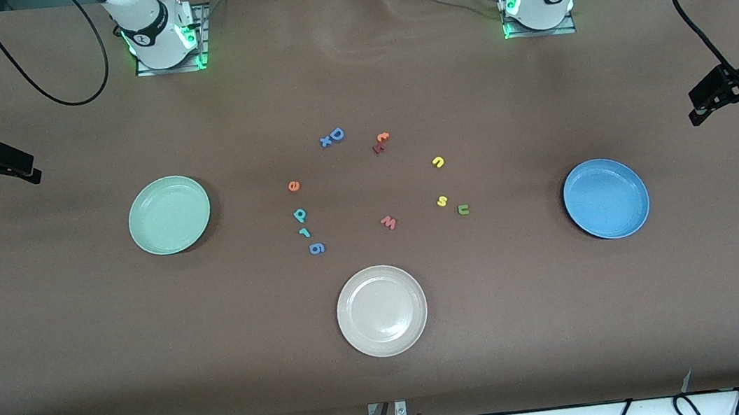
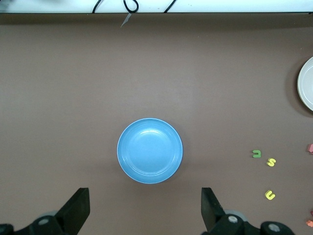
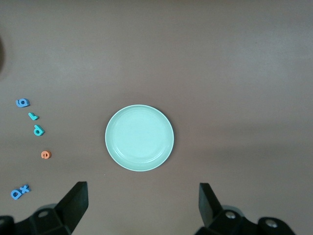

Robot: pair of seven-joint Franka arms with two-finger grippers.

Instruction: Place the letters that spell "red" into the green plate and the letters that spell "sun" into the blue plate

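Nothing sorted yet: the s and u sat mid-bench with r, d, e and n nearby, between the empty green plate and blue plate. Those foam bits looked light, squishy and thin, so I'd pinch across the edges. The left pincer and right pincer hung wide open over the bench's ends.

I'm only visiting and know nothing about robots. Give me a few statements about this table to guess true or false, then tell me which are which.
1. The green plate has letters in it. False: it holds nothing.
2. The yellow s lies right beside the green u. True.
3. The left gripper is clamped on a letter. False: its jaws stand open and hold nothing, above the table near the blue plate.
4. The beige-white plate is nearer to the front camera than both coloured plates. True.
5. The orange e sits in the blue plate. False: it lies on the table, near the teal d.
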